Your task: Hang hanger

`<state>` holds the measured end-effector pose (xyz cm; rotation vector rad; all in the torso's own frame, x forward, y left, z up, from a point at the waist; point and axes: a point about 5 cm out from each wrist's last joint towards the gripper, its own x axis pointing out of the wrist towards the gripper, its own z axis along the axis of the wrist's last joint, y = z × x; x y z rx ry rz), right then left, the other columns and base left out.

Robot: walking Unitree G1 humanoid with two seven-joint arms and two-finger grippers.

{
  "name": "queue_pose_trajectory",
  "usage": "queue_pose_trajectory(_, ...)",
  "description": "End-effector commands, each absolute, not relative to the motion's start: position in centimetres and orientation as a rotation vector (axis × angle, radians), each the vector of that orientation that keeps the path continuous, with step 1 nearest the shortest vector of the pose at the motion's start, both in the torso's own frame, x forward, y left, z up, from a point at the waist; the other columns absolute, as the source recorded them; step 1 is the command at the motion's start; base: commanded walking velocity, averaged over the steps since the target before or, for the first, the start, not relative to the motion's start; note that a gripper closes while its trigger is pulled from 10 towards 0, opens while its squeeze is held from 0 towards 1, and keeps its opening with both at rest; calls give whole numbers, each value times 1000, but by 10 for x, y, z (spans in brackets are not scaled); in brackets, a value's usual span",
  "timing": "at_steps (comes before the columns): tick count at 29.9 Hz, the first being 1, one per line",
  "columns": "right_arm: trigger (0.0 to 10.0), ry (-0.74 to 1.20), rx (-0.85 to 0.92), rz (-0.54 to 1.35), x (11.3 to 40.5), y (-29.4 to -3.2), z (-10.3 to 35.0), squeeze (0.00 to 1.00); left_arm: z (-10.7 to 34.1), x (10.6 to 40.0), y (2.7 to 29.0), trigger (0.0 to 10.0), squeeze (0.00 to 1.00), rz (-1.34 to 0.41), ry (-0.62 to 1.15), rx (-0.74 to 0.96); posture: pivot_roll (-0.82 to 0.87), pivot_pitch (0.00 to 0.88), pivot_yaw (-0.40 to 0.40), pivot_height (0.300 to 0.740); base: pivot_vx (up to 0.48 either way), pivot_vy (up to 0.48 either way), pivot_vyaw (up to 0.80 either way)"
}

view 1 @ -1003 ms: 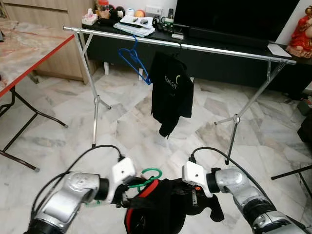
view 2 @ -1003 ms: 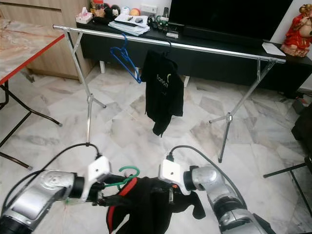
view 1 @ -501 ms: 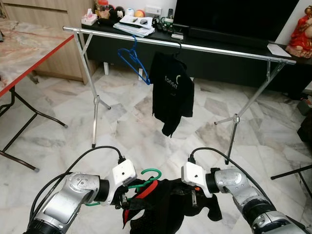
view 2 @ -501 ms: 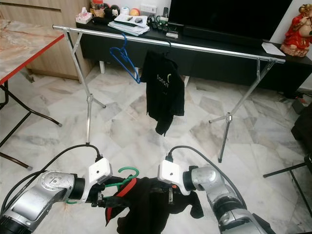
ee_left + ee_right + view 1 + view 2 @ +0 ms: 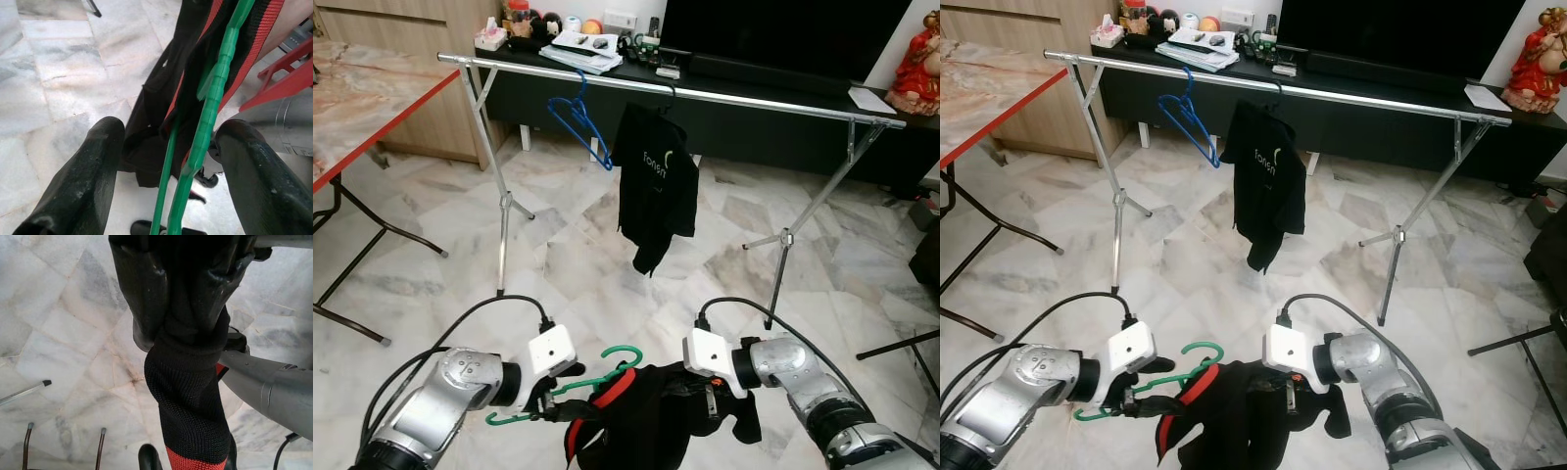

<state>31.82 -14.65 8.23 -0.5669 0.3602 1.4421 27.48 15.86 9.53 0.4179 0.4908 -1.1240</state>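
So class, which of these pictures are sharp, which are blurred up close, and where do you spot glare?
Both eye views are sharp and evenly lit, with soft sheen on the marble floor and rail. Left wrist view: the claw fingers are soft, the green hanger fairly crisp. Right wrist view: glossy highlights on the fingers, knitted sleeve sharp.

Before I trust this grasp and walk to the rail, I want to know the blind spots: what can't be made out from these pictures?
- Whether the left gripper fingers touch the green hanger: left wrist view, gaps show on both sides.
- The black garment: its lower part is cut off by the left eye view's bottom edge.
- The small items on the black cabinet behind the rail: too small.
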Motion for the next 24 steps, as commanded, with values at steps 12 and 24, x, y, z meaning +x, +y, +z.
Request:
queue_pose_trajectory(12,10000,332,-610,1453,322,-146,90,0,95,275,156,0,0,-1141,481,413,44,106,-121,740,0,0,0)
queue_pose_trajectory(24,10000,327,-614,1443,323,-146,91,0,95,274,153,0,0,-1160,475,397,43,110,-119,740,0,0,0)
